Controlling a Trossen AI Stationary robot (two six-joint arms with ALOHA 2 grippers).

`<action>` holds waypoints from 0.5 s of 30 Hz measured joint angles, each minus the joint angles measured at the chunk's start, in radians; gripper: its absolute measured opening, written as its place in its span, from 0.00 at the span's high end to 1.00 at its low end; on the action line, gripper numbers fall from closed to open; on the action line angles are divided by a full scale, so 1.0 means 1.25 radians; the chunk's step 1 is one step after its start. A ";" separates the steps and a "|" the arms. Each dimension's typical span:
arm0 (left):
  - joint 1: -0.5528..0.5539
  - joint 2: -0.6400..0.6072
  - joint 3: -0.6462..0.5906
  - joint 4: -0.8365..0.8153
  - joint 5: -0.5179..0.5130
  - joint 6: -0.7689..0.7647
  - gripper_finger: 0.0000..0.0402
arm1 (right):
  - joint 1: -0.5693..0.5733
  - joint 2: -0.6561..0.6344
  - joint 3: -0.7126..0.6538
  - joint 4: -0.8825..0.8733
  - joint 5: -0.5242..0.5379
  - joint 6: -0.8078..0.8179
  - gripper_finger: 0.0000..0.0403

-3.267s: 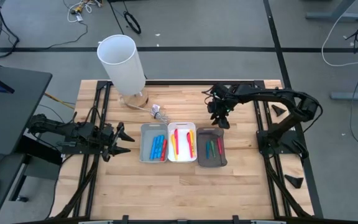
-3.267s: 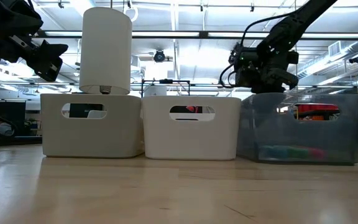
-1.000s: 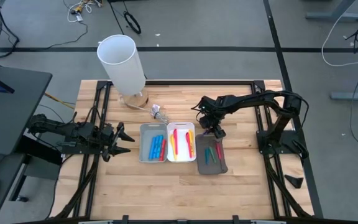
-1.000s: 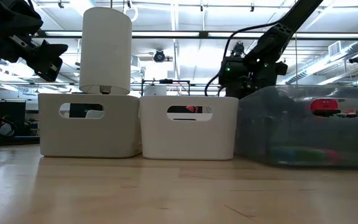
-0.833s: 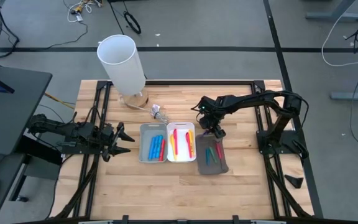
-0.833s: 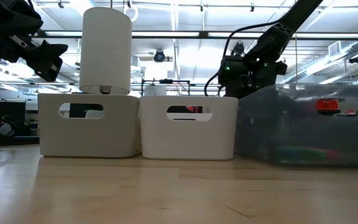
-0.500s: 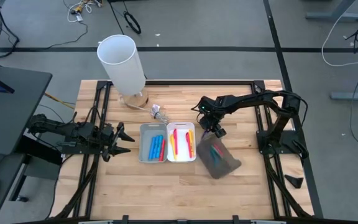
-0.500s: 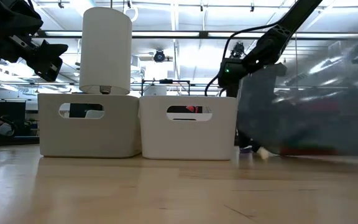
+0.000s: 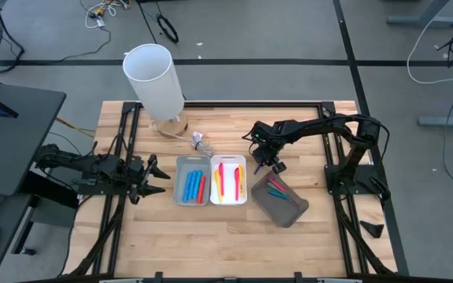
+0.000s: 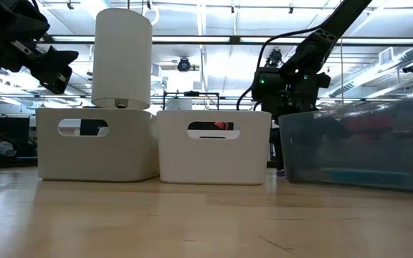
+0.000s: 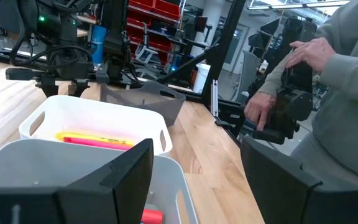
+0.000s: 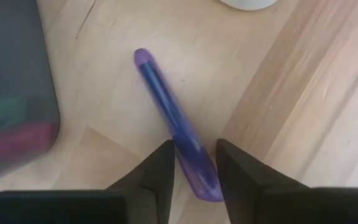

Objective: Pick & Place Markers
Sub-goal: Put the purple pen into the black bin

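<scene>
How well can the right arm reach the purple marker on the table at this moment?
Probably yes. The right tool is directly over the purple marker, one finger on each side of it, not closed on it. The dark grey tray lies to the side, so nothing blocks it.

The right gripper (image 9: 263, 162) hides the purple marker (image 12: 174, 125) from above; the dark tray's (image 9: 281, 207) markers (image 12: 8, 127) blur.

The near half of the bench (image 9: 211, 244) lies open for passage. Across its middle stand a grey tray (image 9: 190, 180) and a white tray (image 9: 230, 180) side by side, touching. A dark tray (image 9: 280, 197) sits skewed just beside them, leaving a wedge of wood between. At the far left corner, a tall white cylinder (image 9: 155, 82) blocks the way.
</scene>
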 joint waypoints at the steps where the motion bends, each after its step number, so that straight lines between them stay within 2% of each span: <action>1: 0.000 0.000 0.000 0.000 0.000 0.000 0.38 | 0.000 0.000 0.000 0.000 0.000 -0.004 0.72; 10: 0.000 0.000 0.000 0.000 0.000 0.000 0.38 | 0.001 0.000 0.000 -0.003 0.005 -0.015 0.88; 15: 0.000 0.000 0.000 0.000 0.000 0.000 0.38 | -0.005 -0.010 -0.002 -0.008 0.009 -0.008 0.91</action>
